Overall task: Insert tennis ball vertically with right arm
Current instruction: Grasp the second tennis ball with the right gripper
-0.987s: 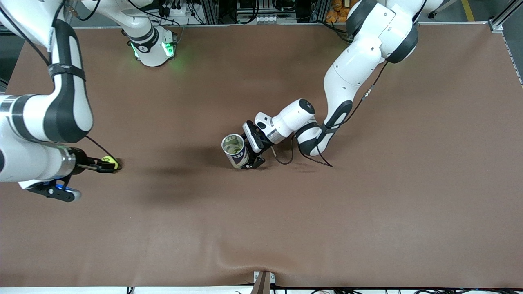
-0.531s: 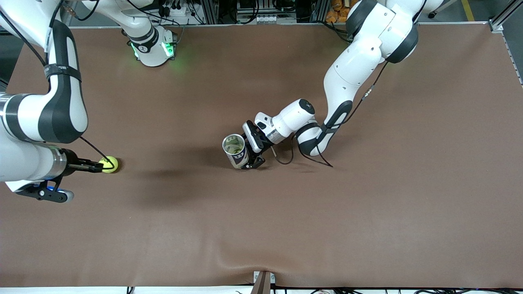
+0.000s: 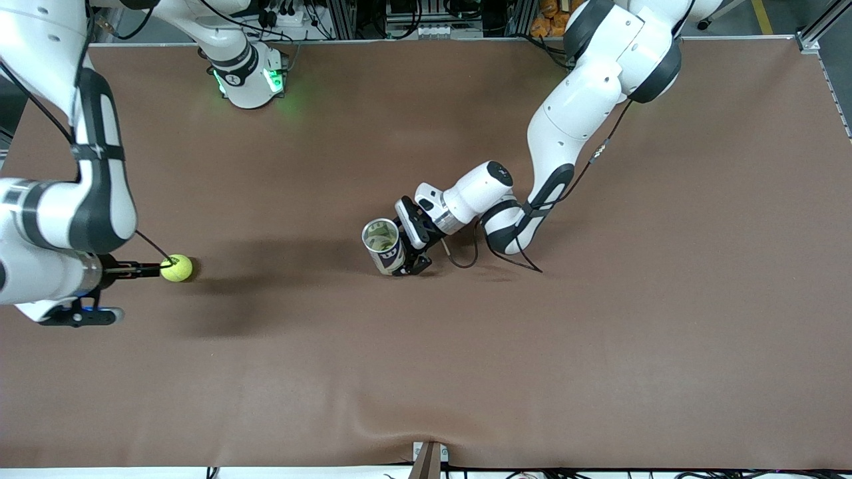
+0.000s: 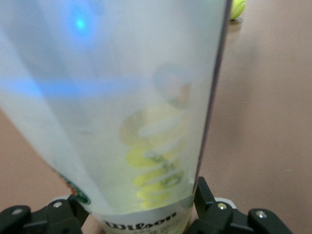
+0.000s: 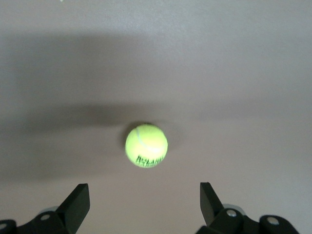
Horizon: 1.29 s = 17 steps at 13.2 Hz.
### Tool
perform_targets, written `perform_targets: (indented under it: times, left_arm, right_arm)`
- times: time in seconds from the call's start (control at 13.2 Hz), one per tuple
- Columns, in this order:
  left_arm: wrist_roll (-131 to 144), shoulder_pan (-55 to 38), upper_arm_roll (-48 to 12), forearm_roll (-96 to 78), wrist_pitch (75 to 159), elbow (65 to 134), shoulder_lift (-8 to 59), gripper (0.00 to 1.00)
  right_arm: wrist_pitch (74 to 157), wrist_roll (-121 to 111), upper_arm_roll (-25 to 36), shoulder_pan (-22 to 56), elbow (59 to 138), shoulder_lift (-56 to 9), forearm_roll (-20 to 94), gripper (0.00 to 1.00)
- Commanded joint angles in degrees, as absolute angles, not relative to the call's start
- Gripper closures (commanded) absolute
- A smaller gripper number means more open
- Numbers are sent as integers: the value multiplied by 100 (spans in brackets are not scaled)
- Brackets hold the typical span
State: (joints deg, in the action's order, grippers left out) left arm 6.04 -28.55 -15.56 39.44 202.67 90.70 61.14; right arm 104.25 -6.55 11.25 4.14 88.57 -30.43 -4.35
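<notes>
Hovering high at mid-height of the front view, at the right arm's end of the table (image 3: pixel 599 366): right gripper (image 3: pixel 156 269), jaws standing wide and gripping nothing. Lying on the table well below its fingertips, not touching: ball (image 3: pixel 176 268), sitting ahead of the spread fingers (image 5: pixel 78 207) in the right wrist view, not yet grasped or lifted. Standing near the middle of the frame, well apart from the ball: can (image 3: pixel 383 245), mouth facing up and uncovered. Clamping the can low on its side and steadying it: left gripper (image 3: pixel 409 253), waiting. Judging the task as barely started, with only the can being readied; remaining are closing on the ball, carrying it over the can, lining up above the mouth and dropping it straight down.
</notes>
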Motion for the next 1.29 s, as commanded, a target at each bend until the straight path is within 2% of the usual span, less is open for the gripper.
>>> perform_targets:
  times: [0.0, 0.15, 0.23, 0.61, 1.21]
  left_arm:
    - [642, -2848, -1564, 4043, 20355, 8991, 6161, 12]
    - [642, -2856, -1564, 4043, 20355, 8991, 6161, 12]
    - [650, -2856, -1564, 4043, 20355, 8991, 6161, 12]
    - [642, -2857, -1564, 4043, 20355, 8991, 6152, 12]
    - [659, -2874, -1564, 4034, 20355, 8991, 6152, 12]
  right_arm:
    - [11360, -844, 1020, 325, 9683, -2900, -562, 0]
    - [12047, -844, 1020, 325, 10202, -2892, -562, 0]
    - [12128, -879, 1020, 308, 10282, -2900, -563, 0]
    - [12155, -1353, 1002, -140, 10424, -2979, -545, 0]
    - [12252, -837, 1011, -115, 10433, -3111, 325, 0]
